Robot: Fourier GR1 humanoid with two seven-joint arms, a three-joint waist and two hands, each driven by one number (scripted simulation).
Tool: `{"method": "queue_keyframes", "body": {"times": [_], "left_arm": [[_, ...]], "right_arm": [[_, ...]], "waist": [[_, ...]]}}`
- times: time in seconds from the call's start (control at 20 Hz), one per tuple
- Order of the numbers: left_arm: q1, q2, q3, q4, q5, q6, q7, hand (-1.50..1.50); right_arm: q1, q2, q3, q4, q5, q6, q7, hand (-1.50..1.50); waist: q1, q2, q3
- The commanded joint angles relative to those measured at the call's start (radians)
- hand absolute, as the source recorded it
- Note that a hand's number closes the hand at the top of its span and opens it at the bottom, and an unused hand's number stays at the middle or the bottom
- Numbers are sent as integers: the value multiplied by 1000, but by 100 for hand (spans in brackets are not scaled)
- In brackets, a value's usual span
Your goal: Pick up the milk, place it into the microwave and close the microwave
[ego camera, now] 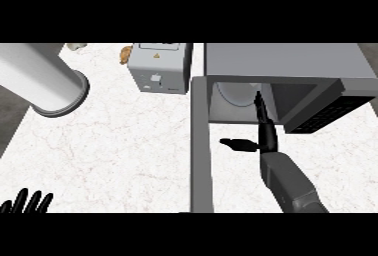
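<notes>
The microwave [295,62] stands at the back right with its door [201,150] swung open toward me, seen edge-on as a long grey bar. My right hand [264,135] reaches into the opening, fingers [259,106] straight and thumb [238,144] spread to the left, holding nothing I can see. A pale rounded thing [235,95] sits inside the cavity just left of the fingertips; I cannot tell if it is the milk. A grey-white toaster [159,67] stands on the counter left of the microwave. My left hand [26,202] rests open at the lower left edge, fingers up.
A large white cylinder [44,85] stands upright at the back left. Small brownish items [125,54] sit behind the toaster. The white marble counter [118,150] stretches between the cylinder and the open door. The microwave's dark control panel [325,112] faces the right.
</notes>
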Motion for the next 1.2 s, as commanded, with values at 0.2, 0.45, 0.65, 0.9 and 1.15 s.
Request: {"method": "queue_keyframes", "body": {"times": [0.2, 0.45, 0.65, 0.9, 1.15], "left_arm": [[44, -3, -39, -103, -19, -12, 89, -150], [-28, -39, -106, 73, -154, 27, 1, -150], [-70, -16, -137, 53, -131, -27, 64, -150], [-90, 45, -173, 132, -222, -103, 32, -150], [-193, 16, -244, 198, -400, -37, -44, 150]], "right_arm": [[143, -3, 59, -104, 22, 138, -20, -150], [314, -41, 72, -269, -3, 169, -29, -150], [404, -99, 82, -397, -22, 219, 16, -150], [551, -135, 77, -541, -59, 249, 31, 150], [691, -185, 60, -689, -116, 308, 87, -150]], "waist": [[-24, -11, -2], [-44, -16, -3], [-48, -16, -4], [-50, -16, -4], [-42, -13, -4]]}}
